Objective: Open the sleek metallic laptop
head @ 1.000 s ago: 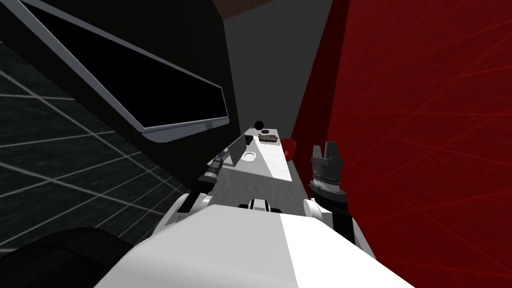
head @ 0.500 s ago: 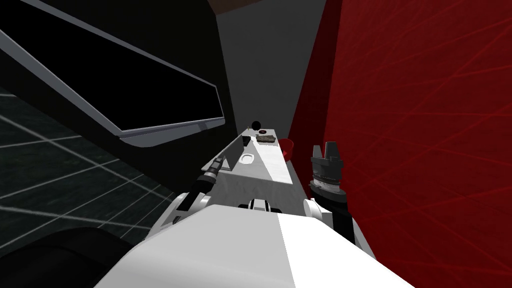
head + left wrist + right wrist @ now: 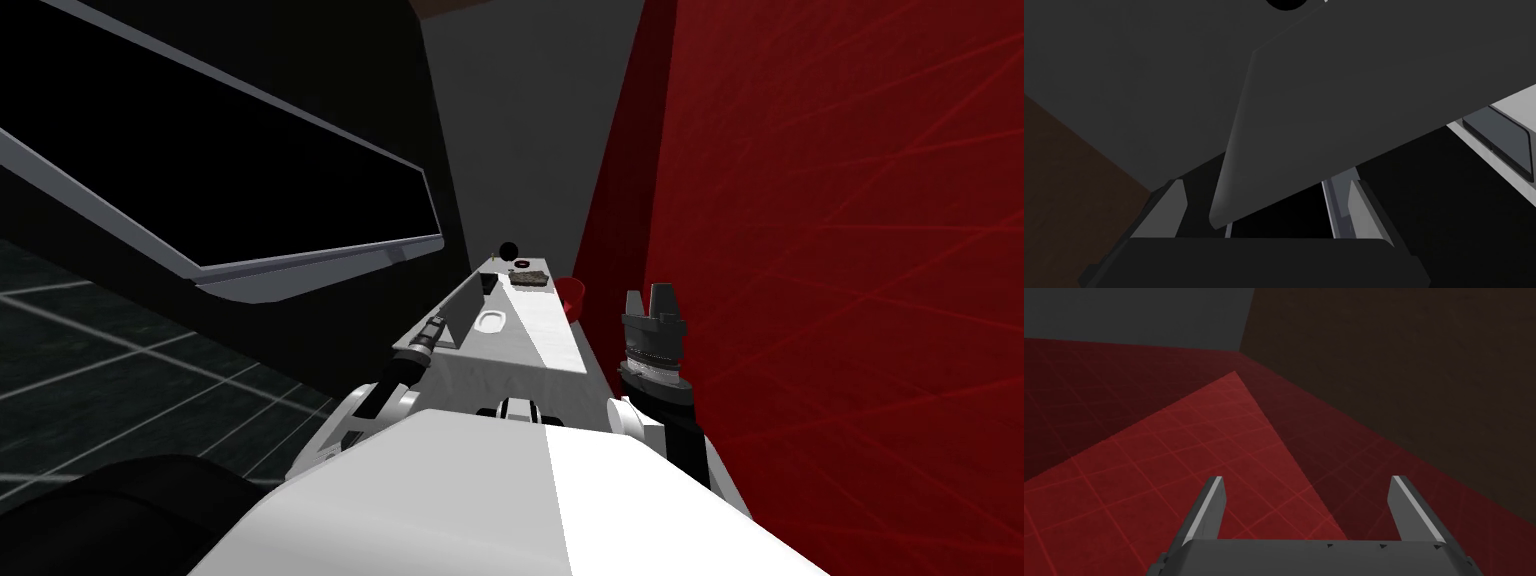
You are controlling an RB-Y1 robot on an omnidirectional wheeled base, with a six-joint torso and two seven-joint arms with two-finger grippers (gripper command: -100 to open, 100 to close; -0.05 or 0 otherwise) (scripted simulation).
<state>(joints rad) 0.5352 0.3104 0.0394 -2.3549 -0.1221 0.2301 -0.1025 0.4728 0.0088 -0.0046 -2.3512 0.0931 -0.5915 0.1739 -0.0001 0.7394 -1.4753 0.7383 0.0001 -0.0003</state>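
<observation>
Lifting the lid further is, we judge, the step in hand. The laptop [image 3: 461,316] sits at the near left corner of the white table [image 3: 548,345], just beside a small white dish [image 3: 490,320]. Its grey lid [image 3: 1344,100] already stands partly raised.

Our left gripper [image 3: 1265,184] is at the lid's near corner with its fingers [image 3: 1358,205] spread apart. That corner lies between them, and neither blade seems to press it, so we read the gripper as released rather than clamped.

To do this well, we should push with a blade under or behind the free edge. The wrist should sweep in an arc about the hinge, not straight up, so the base does not skid toward the table's edge or the dish. Slow, steady travel suits a thin panel. We should stop once the lid leans a little past upright.

Our right gripper [image 3: 1307,478] hangs idle near the red wall [image 3: 850,250], with its fingers wide apart and holding nothing.
</observation>
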